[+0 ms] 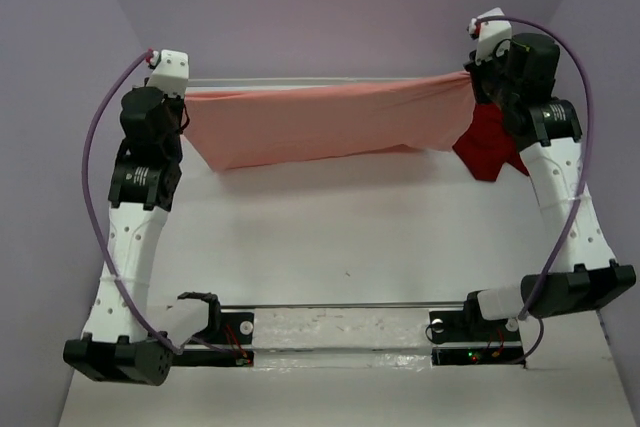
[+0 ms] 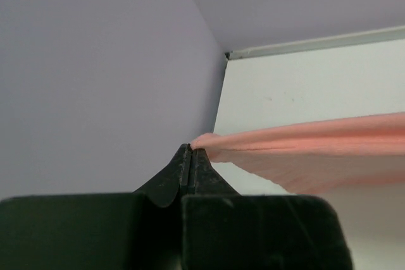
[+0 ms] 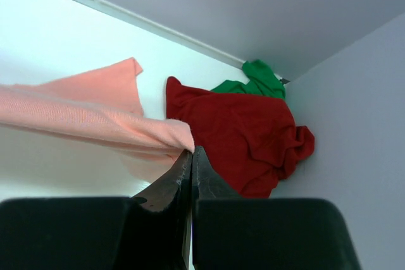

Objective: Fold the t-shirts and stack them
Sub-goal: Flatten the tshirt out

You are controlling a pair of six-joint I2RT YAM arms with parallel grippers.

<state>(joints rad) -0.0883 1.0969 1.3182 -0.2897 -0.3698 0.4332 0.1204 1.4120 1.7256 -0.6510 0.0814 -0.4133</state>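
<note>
the salmon-pink t-shirt (image 1: 320,125) hangs stretched along the far edge of the table (image 1: 330,247), pinched at each end. the left gripper (image 2: 190,150) is clamped tight on one thin bunch of its cloth, the right gripper (image 3: 192,151) likewise on the other. the dark red t-shirt (image 3: 243,132) lies crumpled in the far right corner, with the green t-shirt (image 3: 256,80) behind it. both grips look shallow, so a hard pull apart could slip an end free. lowering on the right might drape pink over red and tangle them.
</note>
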